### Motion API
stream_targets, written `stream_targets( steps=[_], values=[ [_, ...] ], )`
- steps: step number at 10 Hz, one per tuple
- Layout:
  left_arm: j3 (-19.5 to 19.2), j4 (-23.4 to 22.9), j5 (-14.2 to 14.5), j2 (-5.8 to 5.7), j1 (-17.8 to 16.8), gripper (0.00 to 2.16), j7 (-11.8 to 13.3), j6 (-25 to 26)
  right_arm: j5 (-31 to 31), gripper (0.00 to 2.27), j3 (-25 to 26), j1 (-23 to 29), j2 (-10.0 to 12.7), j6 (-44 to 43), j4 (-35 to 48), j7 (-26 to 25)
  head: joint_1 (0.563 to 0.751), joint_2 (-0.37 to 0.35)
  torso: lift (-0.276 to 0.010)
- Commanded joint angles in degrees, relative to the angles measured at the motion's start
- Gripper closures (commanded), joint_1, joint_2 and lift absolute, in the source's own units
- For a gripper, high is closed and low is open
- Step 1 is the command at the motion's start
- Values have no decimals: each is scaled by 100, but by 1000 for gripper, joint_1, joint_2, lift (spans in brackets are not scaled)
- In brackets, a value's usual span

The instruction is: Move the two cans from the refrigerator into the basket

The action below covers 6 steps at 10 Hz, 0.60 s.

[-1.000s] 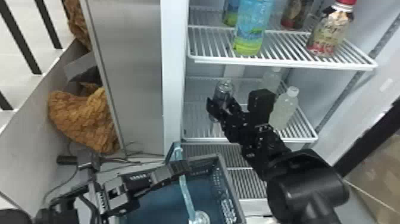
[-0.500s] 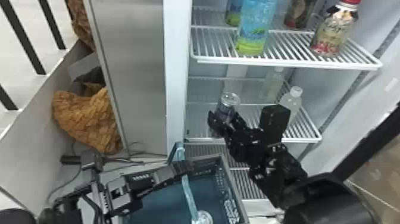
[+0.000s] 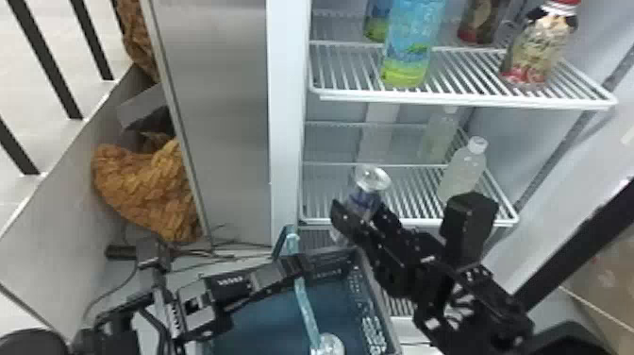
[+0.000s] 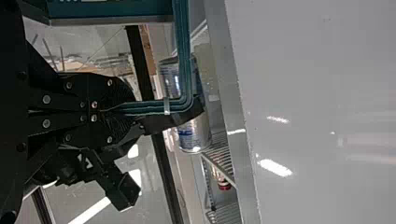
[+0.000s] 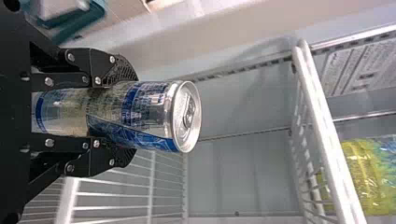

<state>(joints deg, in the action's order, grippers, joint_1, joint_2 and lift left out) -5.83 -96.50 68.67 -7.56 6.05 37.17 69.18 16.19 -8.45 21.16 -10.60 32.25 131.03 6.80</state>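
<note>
The refrigerator (image 3: 285,118) stands at the far side. Upper shelf (image 3: 462,99): one bottle (image 3: 410,47) at left, another (image 3: 377,21) behind; one bottle (image 3: 540,49) at right, another (image 3: 481,21) behind. Lower shelf (image 3: 415,189): two bottles (image 3: 464,165) at right, near and far. One can (image 3: 370,184), in the right gripper (image 3: 361,215), is before its left part. The basket (image 3: 372,302) sits nearer, holding another can (image 3: 330,345).
</note>
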Motion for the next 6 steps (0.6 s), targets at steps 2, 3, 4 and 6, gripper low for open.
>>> stream_targets(
  steps=[2, 3, 4, 6],
  values=[
    [-23, -4, 11, 9, 28, 1210, 0, 0, -8, 1280, 102, 514, -3, 304, 347, 129, 695, -95, -219],
    [-23, -4, 11, 9, 28, 1210, 0, 0, -77, 1280, 125, 640, -3, 389, 418, 173, 695, -96, -219],
    [-23, -4, 11, 9, 28, 1210, 0, 0, -122, 1280, 125, 696, -3, 417, 418, 225, 695, -97, -219],
    [-12, -4, 11, 9, 28, 1210, 0, 0, -294, 937, 125, 725, 5, 417, 333, 375, 695, -100, -219]
  ],
)
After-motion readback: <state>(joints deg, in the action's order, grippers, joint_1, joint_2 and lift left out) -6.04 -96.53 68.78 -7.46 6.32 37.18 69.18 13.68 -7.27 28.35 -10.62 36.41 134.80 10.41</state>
